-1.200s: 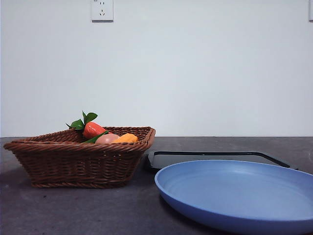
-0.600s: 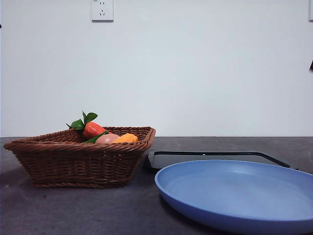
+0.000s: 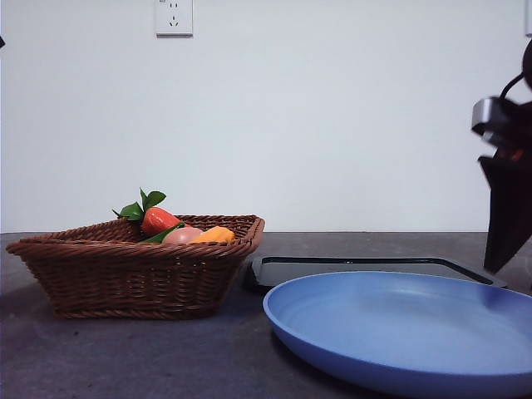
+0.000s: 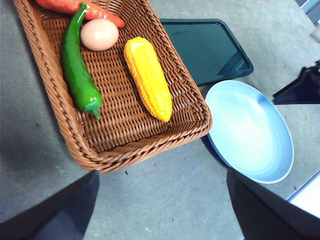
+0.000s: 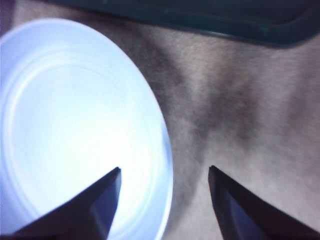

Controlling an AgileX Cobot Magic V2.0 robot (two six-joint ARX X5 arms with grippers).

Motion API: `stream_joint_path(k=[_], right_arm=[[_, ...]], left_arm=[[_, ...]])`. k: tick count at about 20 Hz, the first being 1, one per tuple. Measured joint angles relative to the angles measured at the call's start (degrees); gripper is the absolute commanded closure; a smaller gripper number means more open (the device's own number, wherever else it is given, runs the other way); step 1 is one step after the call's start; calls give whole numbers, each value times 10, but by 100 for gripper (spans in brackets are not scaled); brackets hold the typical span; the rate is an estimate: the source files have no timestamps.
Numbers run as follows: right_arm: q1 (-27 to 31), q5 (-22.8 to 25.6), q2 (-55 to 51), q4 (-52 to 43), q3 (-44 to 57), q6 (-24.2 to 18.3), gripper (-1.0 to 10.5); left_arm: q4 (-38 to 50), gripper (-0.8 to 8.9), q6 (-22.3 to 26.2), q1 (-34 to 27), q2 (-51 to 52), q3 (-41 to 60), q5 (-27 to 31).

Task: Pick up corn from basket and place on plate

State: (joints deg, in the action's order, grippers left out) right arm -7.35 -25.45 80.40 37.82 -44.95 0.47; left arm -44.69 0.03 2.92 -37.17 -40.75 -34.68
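My left hand (image 4: 160, 210) hangs high above the basket (image 4: 55, 107), its two dark jaws spread wide apart and holding nothing, the near braided rim lying between them in the wrist view. The corn (image 4: 148, 78) lies flat on the basket's woven floor, on the side nearest the plate (image 4: 250, 132), apart from the green pepper (image 4: 76, 67) and the round pinkish-tan piece (image 4: 99, 34) on its other side, with the red-orange carrot-like piece (image 4: 80, 8) at the basket's far end. My right hand (image 5: 165, 200) hovers over the plate's edge, its jaws parted and empty, one jaw above the blue surface and the other above the bare tabletop (image 5: 240, 115); in the front view it appears as a dark shape (image 3: 505, 199) beside the plate (image 3: 399, 332), well away from the basket (image 3: 133, 270). The black tray (image 4: 205, 47) sits just beyond the plate, next to the basket. I judge the corn to be stiff, light and glossy, hence somewhat slippery; its tapered ends offer poor purchase, so I would close across the thick middle, jaws at right angles to its length. The basket wall beside it leaves little clearance. Nothing has yet been lifted.
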Motion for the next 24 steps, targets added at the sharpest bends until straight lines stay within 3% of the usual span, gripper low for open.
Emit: stream_joint_path(k=[4,10,18,24], right_arm=[[-12,2,36,-14,0,0,712],[-16,6,55,-21,0,0,945],[-17,30,41,0,-3,1,945],[2,51,-102,57,-14,7,945]], left_arm=[[0,397,-1,0,0,0,0],[3,397,-2,0,0,0,0],[43,398,-16,7,-12,-3,1],[73,398,-30,69,-106,-65,60]])
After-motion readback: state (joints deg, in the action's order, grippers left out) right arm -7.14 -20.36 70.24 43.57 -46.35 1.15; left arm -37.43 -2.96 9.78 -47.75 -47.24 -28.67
